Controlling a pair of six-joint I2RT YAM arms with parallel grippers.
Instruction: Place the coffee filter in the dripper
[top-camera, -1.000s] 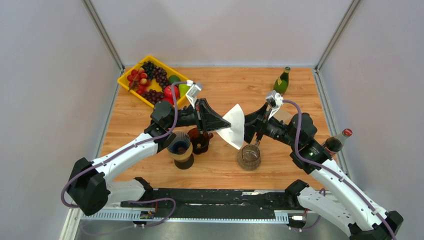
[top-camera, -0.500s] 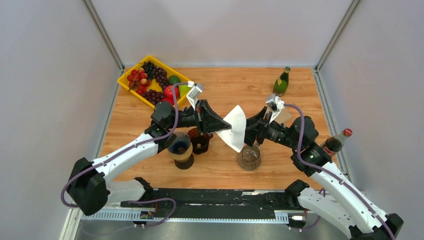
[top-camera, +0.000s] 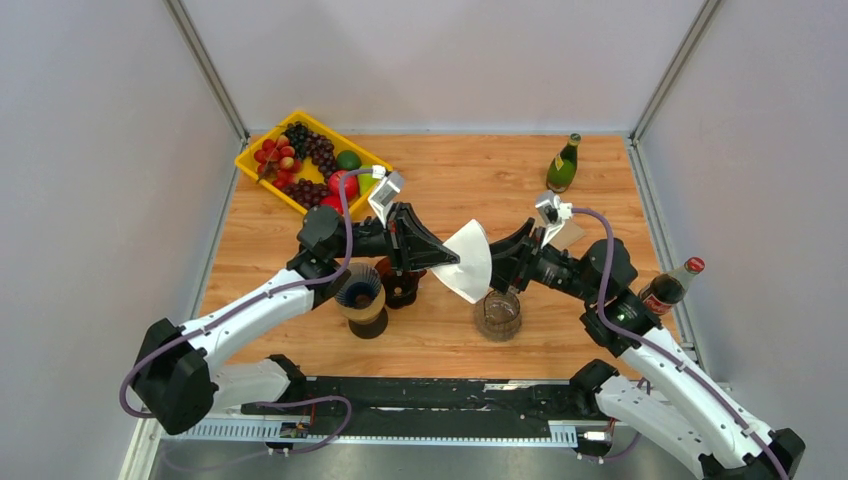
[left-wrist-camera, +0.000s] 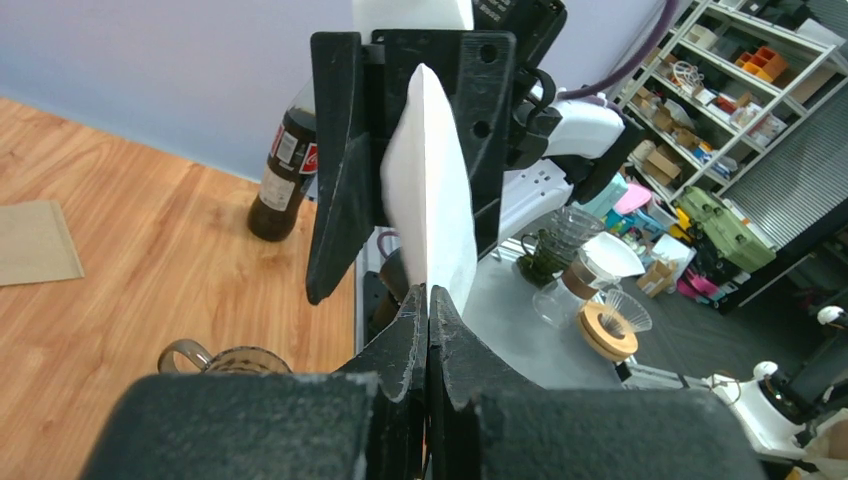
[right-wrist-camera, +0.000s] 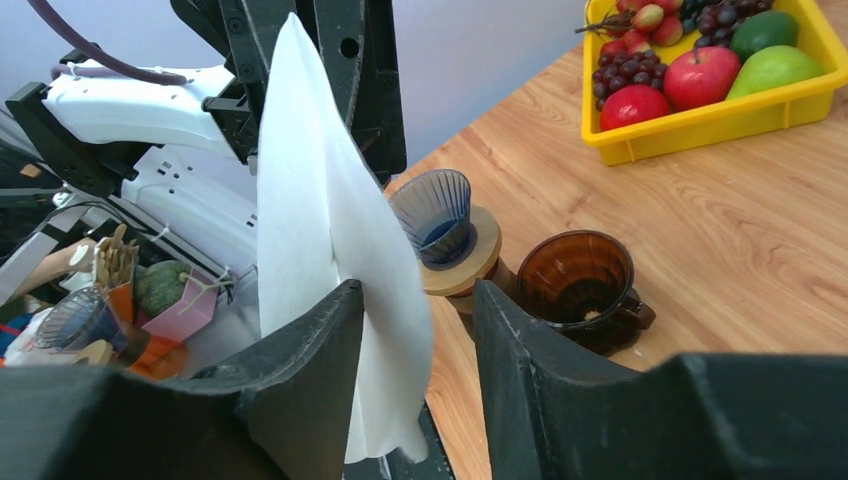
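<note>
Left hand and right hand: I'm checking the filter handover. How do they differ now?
The left hand is shut, pinching the coffee filter; the right hand is open, its fingers apart on either side of the paper. In the top view the left hand holds the filter's left edge; the right hand straddles its right edge. Both are raised, facing each other across the filter.
</note>
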